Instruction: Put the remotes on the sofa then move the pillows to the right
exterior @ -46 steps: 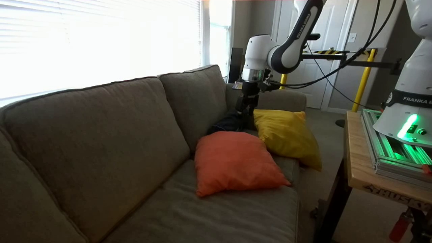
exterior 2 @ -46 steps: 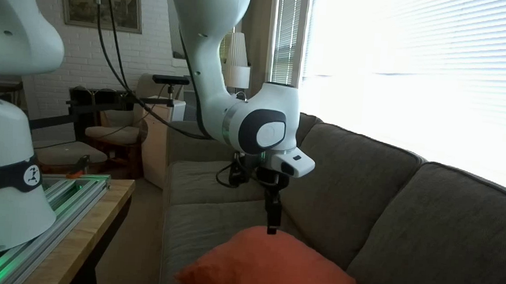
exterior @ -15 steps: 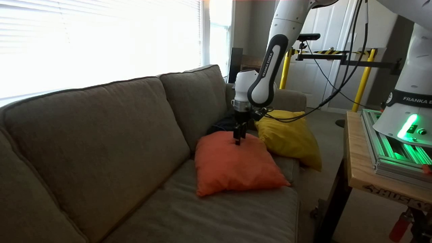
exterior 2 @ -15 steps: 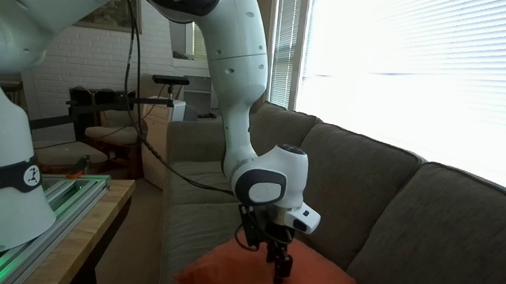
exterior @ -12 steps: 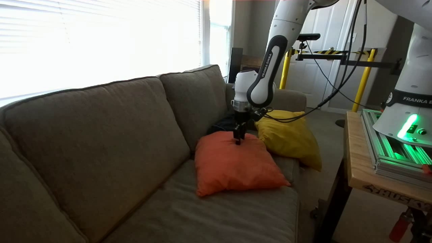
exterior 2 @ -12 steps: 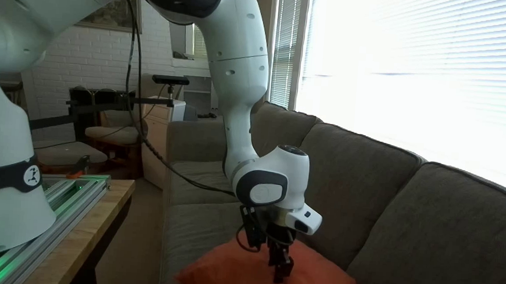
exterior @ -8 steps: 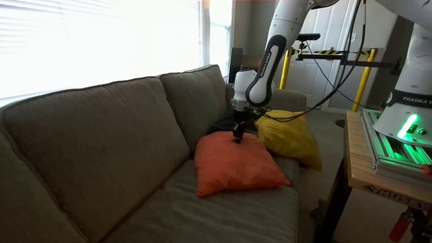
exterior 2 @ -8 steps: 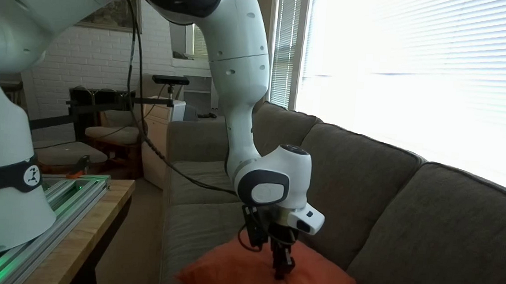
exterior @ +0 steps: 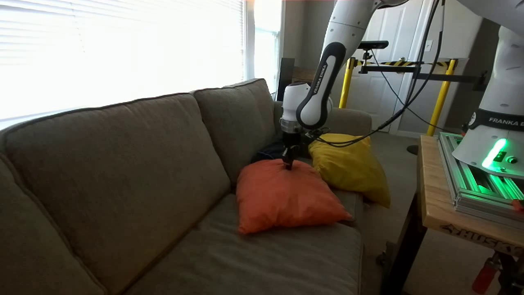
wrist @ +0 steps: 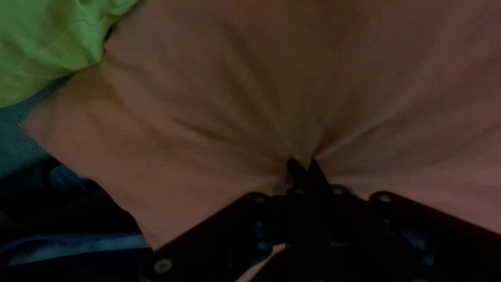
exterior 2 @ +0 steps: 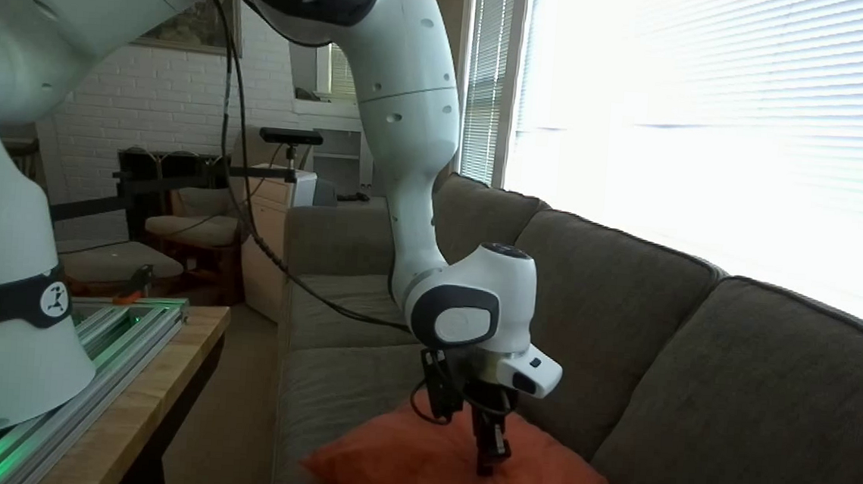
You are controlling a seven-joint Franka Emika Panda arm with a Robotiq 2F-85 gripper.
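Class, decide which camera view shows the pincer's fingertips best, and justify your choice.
The wrist view: though dark, the fingertips appear close up, pinching gathered fabric of the orange pillow. Both exterior views show the pincer from farther off, its tips small against that pillow.

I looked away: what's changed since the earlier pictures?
The black two-fingered hand came down onto the square orange-red fabric pillow and gripped its cloth; the pillow's lower edge rose slightly in an exterior view. The square yellow fabric pillow and grey-beige fabric sofa stayed put.
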